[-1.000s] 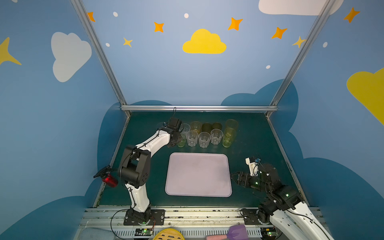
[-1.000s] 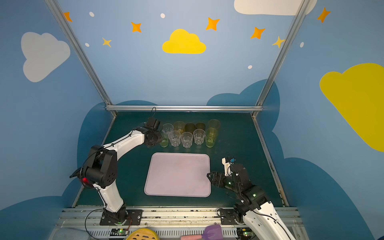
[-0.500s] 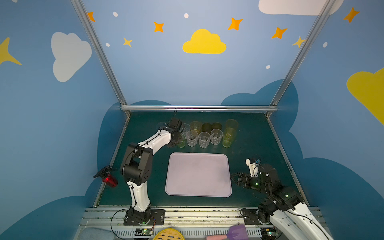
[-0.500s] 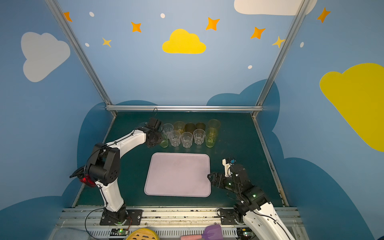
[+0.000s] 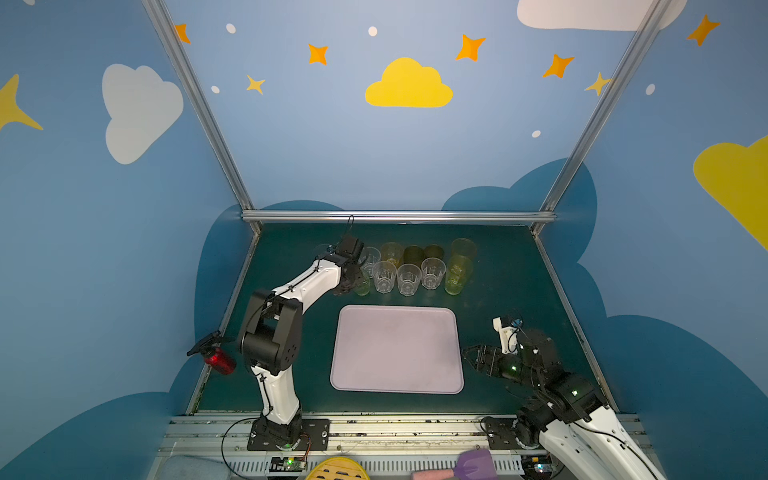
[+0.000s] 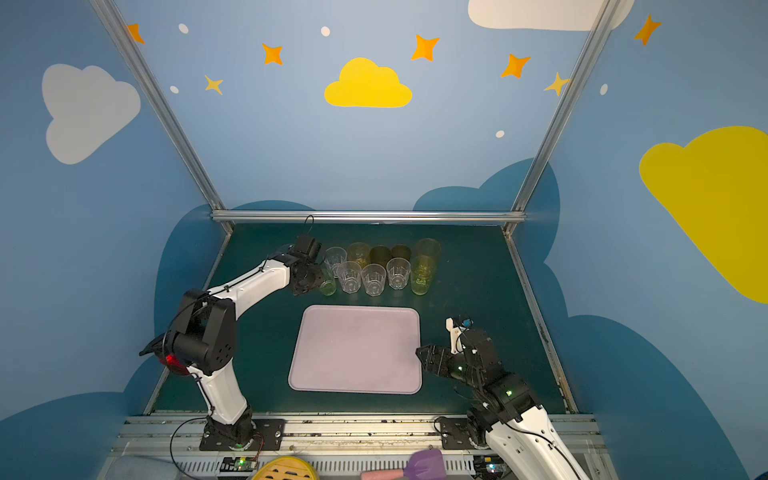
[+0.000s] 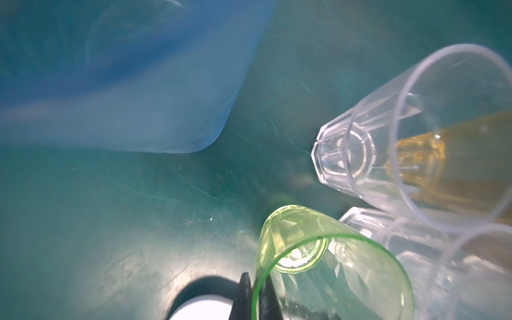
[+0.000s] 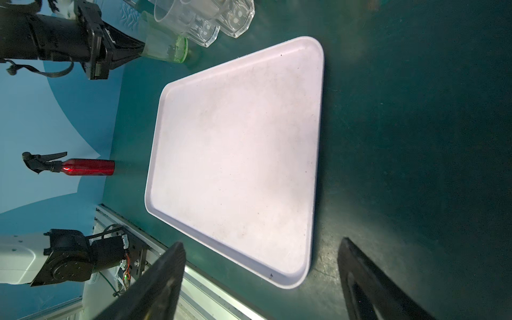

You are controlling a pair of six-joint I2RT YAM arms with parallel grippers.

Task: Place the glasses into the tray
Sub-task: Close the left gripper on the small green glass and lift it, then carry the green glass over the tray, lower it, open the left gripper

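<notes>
The tray (image 5: 397, 349) is a plain pale lilac-pink, faintly smudged; the desk (image 5: 511, 282) is dark green. Among the glasses are a green glass (image 5: 362, 286), clear faceted glasses (image 5: 408, 279), a yellow-green glass (image 5: 457, 276), a yellow glass (image 5: 391, 251), brown-amber glasses (image 5: 413, 254) and a pale blue glass (image 7: 124, 83). The blue walls (image 5: 332, 145) carry yellow and white clouds, orange stars and white dots. The arms (image 5: 307, 284) are white and black; the spray bottle (image 5: 218, 359) is red.

The green glass (image 7: 318, 249) looks like glossy transparent plastic (faceted near its base). The tray (image 8: 235, 155) is matt and faintly scuffed, the tabletop (image 7: 138, 207) dull and scratched, the rail (image 5: 399, 216) brushed metal.
</notes>
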